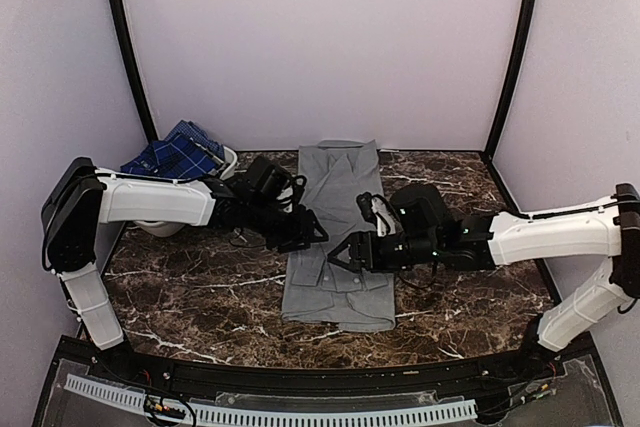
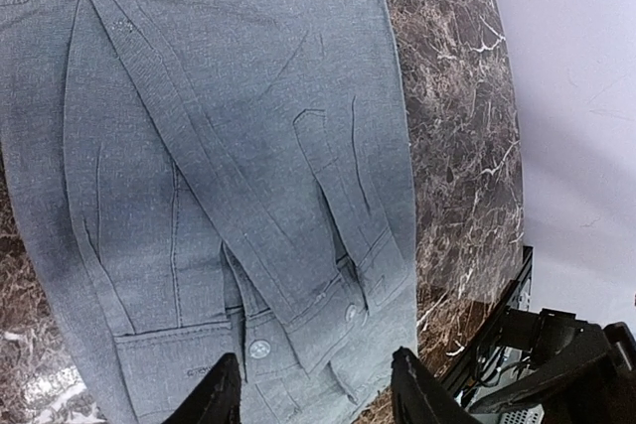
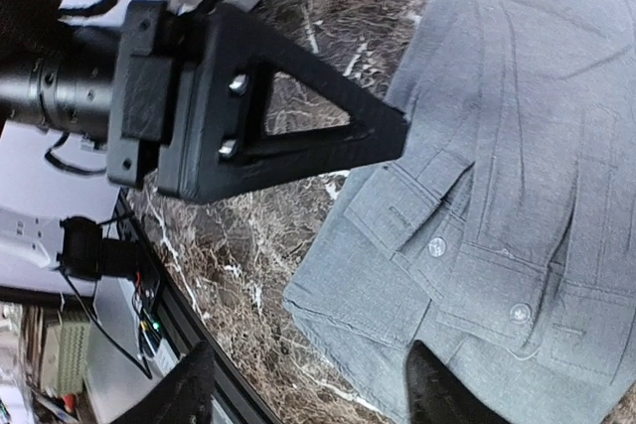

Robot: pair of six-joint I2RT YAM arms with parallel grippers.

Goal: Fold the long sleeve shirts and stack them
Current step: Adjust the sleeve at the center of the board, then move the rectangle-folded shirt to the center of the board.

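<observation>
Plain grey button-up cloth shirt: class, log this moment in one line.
grey shirt: on marble table, sleeves folded in | left hand: open over it | right hand: open over it | blue plaid shirt: in white plastic basket

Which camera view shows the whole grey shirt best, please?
The top external view: the grey shirt appears from collar to hem, its middle partly covered. Both wrist views show just its hem end with the buttoned cuffs.

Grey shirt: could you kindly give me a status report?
Left end effector and right end effector open, empty, over grey shirt. Shirt flat, sleeves folded in. Plaid shirt on basket, far left.
</observation>
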